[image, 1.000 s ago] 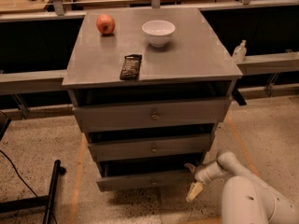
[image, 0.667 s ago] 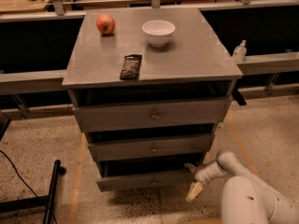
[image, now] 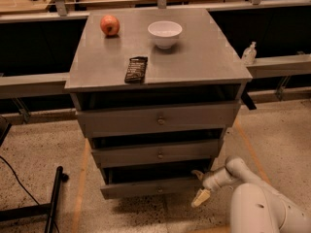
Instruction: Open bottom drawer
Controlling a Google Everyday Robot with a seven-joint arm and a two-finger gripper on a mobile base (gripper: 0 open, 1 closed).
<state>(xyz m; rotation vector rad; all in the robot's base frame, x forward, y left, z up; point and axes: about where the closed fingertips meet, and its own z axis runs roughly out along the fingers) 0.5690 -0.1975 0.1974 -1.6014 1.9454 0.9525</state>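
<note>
Camera view from above and in front: the bottom drawer (image: pixel 141 187) is the lowest and smallest of the three grey fronts of the cabinet (image: pixel 73 84), just above the speckled floor (image: pixel 39 154). Its small round knob (image: pixel 159 190) sits at the centre of the front. A dark gap shows above the front, which seems to stand slightly forward of the one above it.

At the drawer's right end is the gripper (image: pixel 198 185) — its two fingers are spread apart, one pale finger (image: pixel 200 197) pointing down towards the floor and the other up by the drawer's top right corner. Nothing is held between them. Whether a finger touches the drawer front I cannot tell. The white arm (image: pixel 257 205) comes in from the lower right corner.

Above lie the middle drawer (image: pixel 121 154) and the widest top drawer (image: pixel 116 121), each with its own centre knob. On the cabinet top stand a red apple (image: pixel 110 25) at the back left and a white bowl (image: pixel 164 33) to its right — a dark packet (image: pixel 136 69) lies nearer the front edge. A small clear bottle (image: pixel 249 54) stands on the ledge to the right of the cabinet.
</note>
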